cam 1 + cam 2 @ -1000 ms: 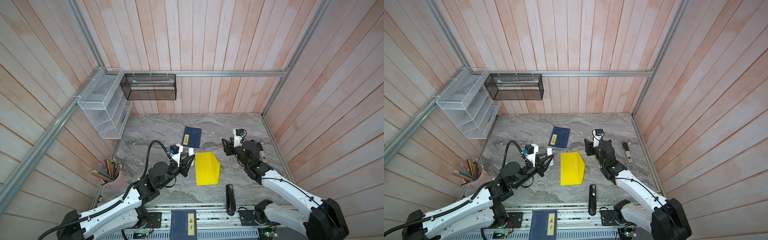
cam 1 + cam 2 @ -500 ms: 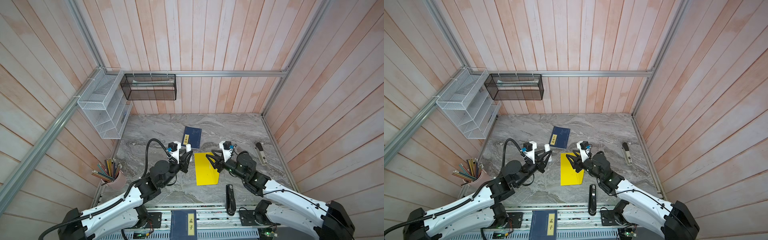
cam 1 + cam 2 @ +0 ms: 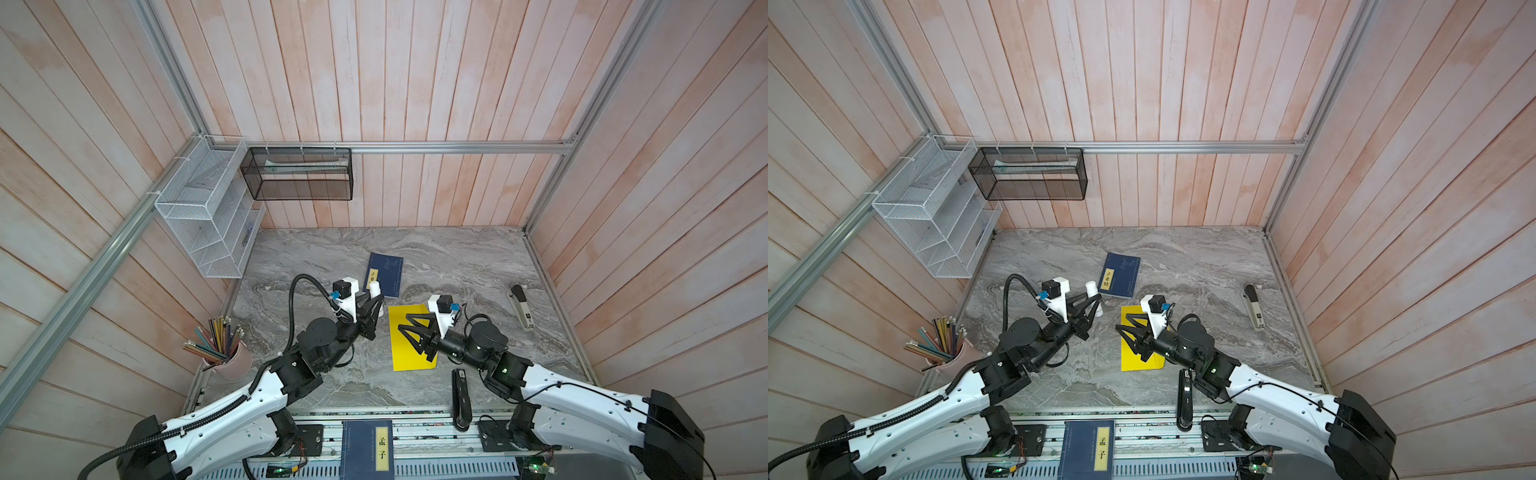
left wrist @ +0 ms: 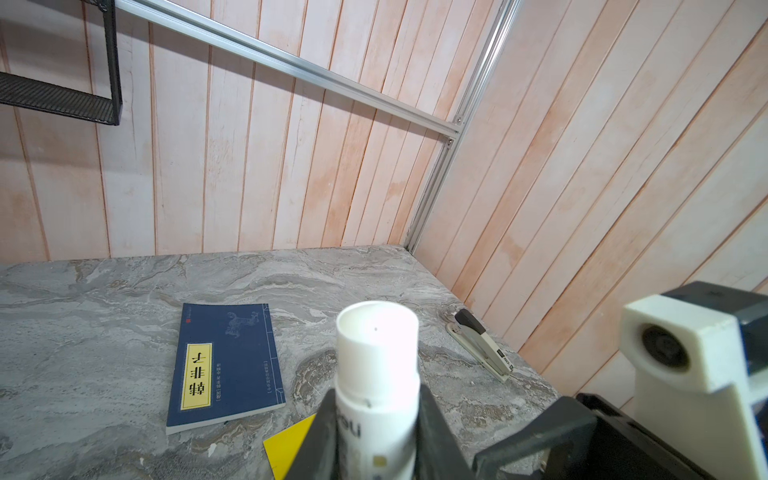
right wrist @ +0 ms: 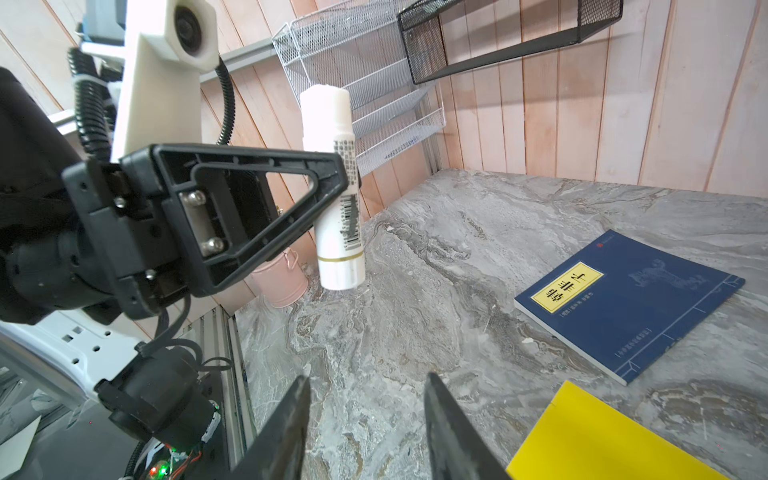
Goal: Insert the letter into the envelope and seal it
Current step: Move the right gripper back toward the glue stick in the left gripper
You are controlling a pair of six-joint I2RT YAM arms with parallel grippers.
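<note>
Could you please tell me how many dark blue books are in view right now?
2. One blue book lies on the table beyond the yellow envelope. A second blue book sits on the rail at the front edge, between the arm bases. None seems hidden.

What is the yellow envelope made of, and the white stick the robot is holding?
The envelope looks like thin matte paper: it lies flat with sharp edges. The white stick, clamped in the left pincer, looks like smooth plastic with a slight sheen, a printed barcode label and a separate cap. Probably a glue stick.
</note>
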